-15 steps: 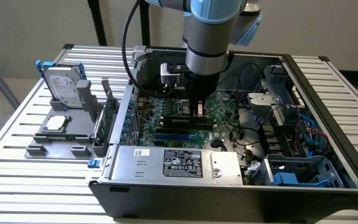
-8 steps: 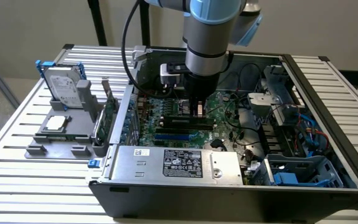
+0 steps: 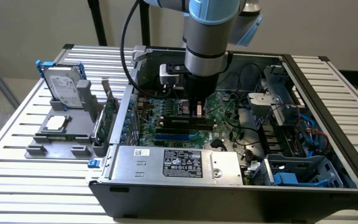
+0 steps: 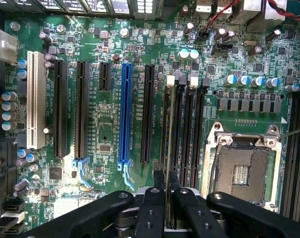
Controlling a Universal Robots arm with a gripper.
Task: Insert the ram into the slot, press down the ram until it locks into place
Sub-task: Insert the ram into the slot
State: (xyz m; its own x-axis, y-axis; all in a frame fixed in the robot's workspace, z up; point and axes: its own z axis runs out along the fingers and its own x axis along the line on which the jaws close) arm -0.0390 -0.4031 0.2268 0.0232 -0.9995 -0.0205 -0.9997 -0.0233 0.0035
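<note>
- Gripping the ram [image 4: 169, 144] edge-on, the gripper [image 4: 165, 191] has its fingertips [image 4: 158, 182] pinched on the thin green board. We read this as a hold, not open jaws.
- We see the arm [image 3: 205, 42] reaching straight down into the open computer case [image 3: 229, 198]. The gripper sits low over the motherboard [image 4: 105, 144], near the middle of the case.
- The ram runs lengthwise along the slot [image 4: 175, 114]. This slot is the outermost of the parallel black memory sockets, on the side towards the blue socket [image 4: 124, 119]. The bank of sockets lies between that blue socket and the empty processor socket [image 4: 241, 173].
- Lining up looks done, as far as we can judge, since board and slot lie in one line.
- We cannot tell whether the ram's lower edge has entered the slot or hangs just above it.
- The white end clip [image 4: 171, 79] does not look folded in against the board. We therefore judge that pressing down and locking are not yet done.
</note>
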